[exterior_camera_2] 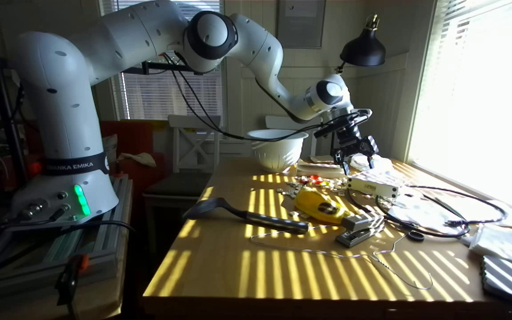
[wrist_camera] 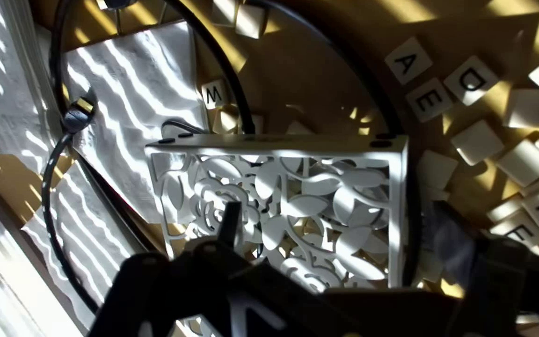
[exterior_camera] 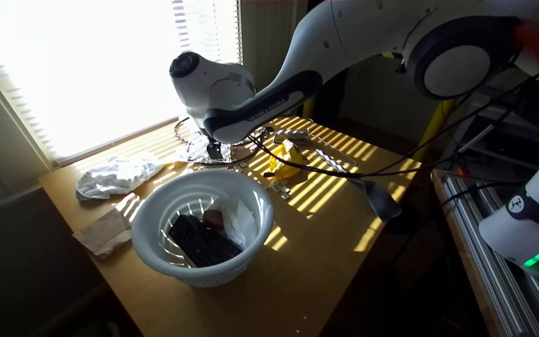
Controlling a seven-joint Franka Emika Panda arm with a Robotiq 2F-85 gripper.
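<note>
My gripper (wrist_camera: 337, 210) is open, with its two dark fingers wide apart and nothing held between them. It points down just above a white openwork box (wrist_camera: 321, 196) with a leaf and flower pattern. In the wrist view the left finger lies over the openwork and the right finger lies past the box's right edge. I cannot tell whether either finger touches it. In an exterior view the gripper (exterior_camera_2: 358, 168) hangs over the box (exterior_camera_2: 374, 186). A black cable (wrist_camera: 362, 75) runs beside and behind the box. White letter tiles (wrist_camera: 408, 60) lie scattered to its right.
A white basket (exterior_camera: 141, 241) holds a dark keypad-like object (exterior_camera: 204, 243) and white paper. A yellow item (exterior_camera_2: 320, 204), a stapler (exterior_camera_2: 360, 230), a dark-handled spatula (exterior_camera_2: 276, 221) and a bent wire (exterior_camera_2: 314, 252) lie on the table. White cloths (exterior_camera: 115, 178) lie by the window. A lamp (exterior_camera_2: 362, 49) stands behind.
</note>
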